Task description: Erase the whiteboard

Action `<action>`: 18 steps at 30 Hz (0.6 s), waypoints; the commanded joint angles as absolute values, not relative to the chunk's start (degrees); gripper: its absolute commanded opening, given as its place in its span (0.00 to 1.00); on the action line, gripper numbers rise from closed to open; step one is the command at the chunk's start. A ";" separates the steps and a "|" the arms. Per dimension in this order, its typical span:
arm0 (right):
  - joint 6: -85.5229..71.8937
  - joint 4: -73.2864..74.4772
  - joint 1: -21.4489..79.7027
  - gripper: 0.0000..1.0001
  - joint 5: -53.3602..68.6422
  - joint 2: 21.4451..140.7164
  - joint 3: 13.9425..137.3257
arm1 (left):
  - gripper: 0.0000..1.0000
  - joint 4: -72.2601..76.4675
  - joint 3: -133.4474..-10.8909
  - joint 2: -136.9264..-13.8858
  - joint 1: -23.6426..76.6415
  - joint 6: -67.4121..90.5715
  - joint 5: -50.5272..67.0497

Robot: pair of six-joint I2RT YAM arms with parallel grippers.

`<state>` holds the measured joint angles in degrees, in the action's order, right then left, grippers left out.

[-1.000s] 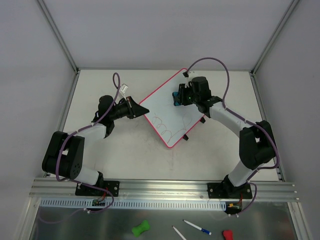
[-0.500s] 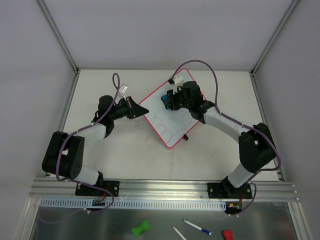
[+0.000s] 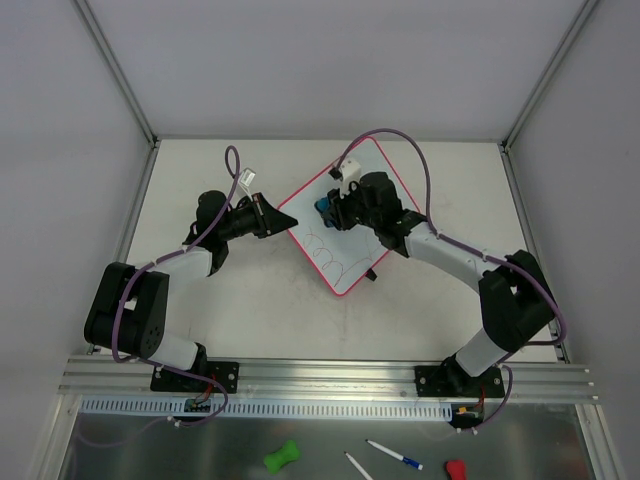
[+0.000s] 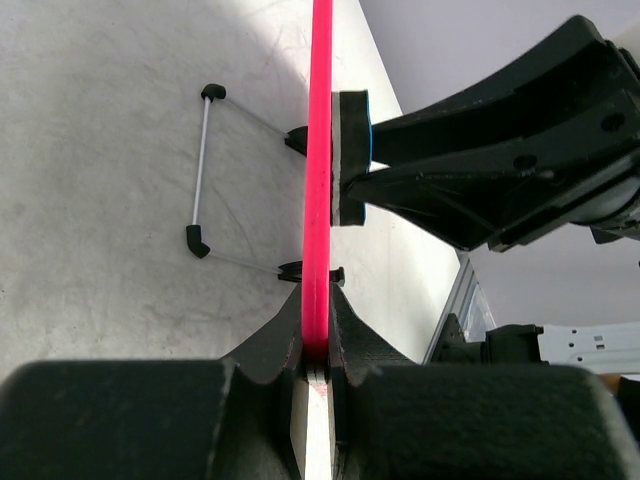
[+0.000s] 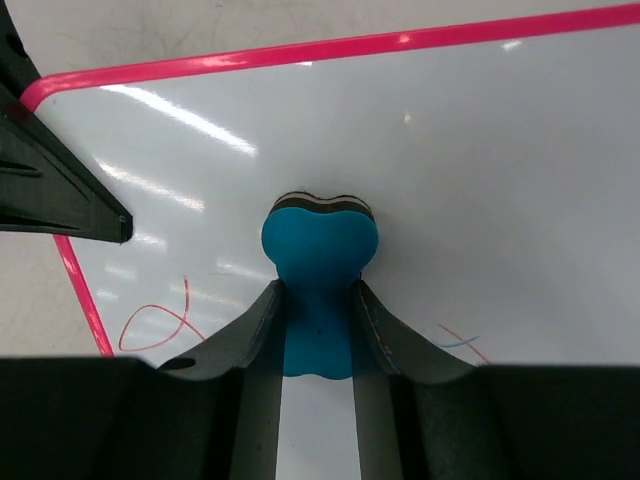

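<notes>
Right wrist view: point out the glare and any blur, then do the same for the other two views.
Right wrist: white glare streaks across the whiteboard, on its rim too; the eraser is sharp, the right gripper dark and soft. Left wrist: the left gripper is blurred, the rim vivid pink. Top: even light, faint shadows, no glare.

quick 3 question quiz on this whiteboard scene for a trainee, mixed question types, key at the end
1. True or false: the left gripper is shut on the pink rim of the whiteboard.
2. What does the right gripper hold? A) a marker B) a blue eraser C) a cloth
3. Fill in: with scribbles showing on it, the board is not yet ____.

Key: 1 true; 2 B; 3 erased
</notes>
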<state>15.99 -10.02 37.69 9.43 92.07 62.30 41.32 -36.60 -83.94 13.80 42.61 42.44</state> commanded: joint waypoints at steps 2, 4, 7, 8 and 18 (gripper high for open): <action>5.38 -7.03 31.31 0.00 7.29 96.50 61.26 | 0.00 43.77 -36.12 -83.23 14.94 38.94 45.35; 0.30 -7.12 28.84 0.00 7.91 97.20 60.21 | 0.00 43.77 -36.12 -83.14 14.94 38.85 45.35; -6.04 -7.12 24.09 0.00 7.13 98.35 58.54 | 0.00 43.86 -36.12 -83.32 14.94 38.85 45.44; -7.20 -7.12 23.21 0.00 6.51 98.61 58.01 | 0.00 43.86 -36.12 -83.41 14.85 38.93 45.35; -13.36 -4.75 18.02 0.00 -2.46 98.35 53.97 | 0.00 44.12 -36.21 -83.67 14.85 39.11 45.44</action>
<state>-12.14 -12.23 17.47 3.11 94.83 57.04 41.65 -36.60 -83.96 13.91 43.03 42.28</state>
